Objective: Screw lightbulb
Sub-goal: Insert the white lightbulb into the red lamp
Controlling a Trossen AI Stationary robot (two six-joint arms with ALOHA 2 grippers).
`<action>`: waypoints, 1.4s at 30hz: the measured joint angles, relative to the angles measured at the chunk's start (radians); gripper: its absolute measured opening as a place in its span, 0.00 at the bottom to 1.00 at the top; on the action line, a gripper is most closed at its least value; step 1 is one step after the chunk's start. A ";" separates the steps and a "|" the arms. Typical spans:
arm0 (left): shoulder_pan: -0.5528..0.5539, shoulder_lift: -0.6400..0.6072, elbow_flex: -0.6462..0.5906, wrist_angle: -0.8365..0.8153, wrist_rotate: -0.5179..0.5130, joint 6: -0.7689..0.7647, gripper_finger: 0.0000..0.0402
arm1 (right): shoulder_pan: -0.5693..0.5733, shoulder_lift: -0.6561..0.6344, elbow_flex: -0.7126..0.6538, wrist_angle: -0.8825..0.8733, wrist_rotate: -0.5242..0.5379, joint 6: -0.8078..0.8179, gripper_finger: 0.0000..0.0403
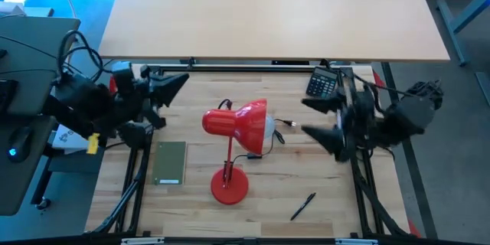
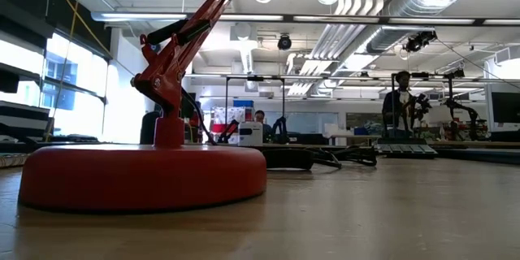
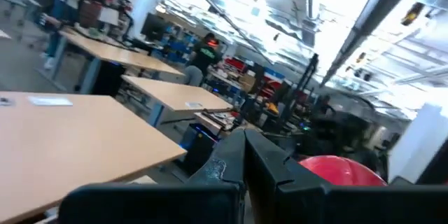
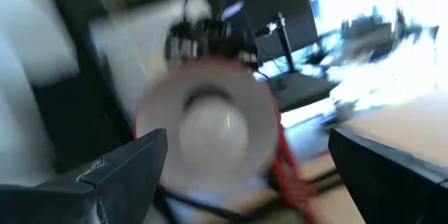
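Jaws wide; rounded, seemingly white lightbulb [image 4: 213,131]

Two dark, nearly black arms of blocky, angular segments. Left arm [image 1: 99,99] draped with looping black cables, marked by a small yellow tag low on its side and a red patch near its wrist. Left pincer [image 1: 170,84] a tapering black wedge, matte, its fingers [image 3: 262,164] flat-sided and hard-edged. Right arm [image 1: 398,115] bulky and black, cable bundle at its outer end. Right pincer [image 1: 325,119] built of two long, pointed black fingers [image 4: 122,171], smooth with faint moulded edges.
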 joint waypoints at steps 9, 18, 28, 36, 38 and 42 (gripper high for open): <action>0.019 0.077 0.000 -0.019 0.108 0.117 0.00 | -0.148 0.018 0.000 0.043 -0.460 0.890 0.97; 0.016 0.107 0.000 -0.104 0.111 0.196 0.00 | -0.092 0.026 0.000 -0.067 -0.432 1.133 0.97; -0.038 0.099 0.000 -0.144 0.067 0.171 0.00 | -0.093 0.057 0.000 -0.074 -0.367 1.187 0.97; -0.096 0.107 0.000 -0.161 -0.053 0.198 0.00 | -0.093 0.081 0.001 -0.064 -0.285 1.277 0.97; -0.103 0.107 0.000 -0.160 -0.074 0.206 0.00 | -0.097 0.099 0.001 -0.050 -0.299 1.314 0.97; -0.104 0.107 0.000 -0.183 -0.074 0.189 0.00 | -0.125 0.141 0.001 0.047 -0.350 1.318 0.97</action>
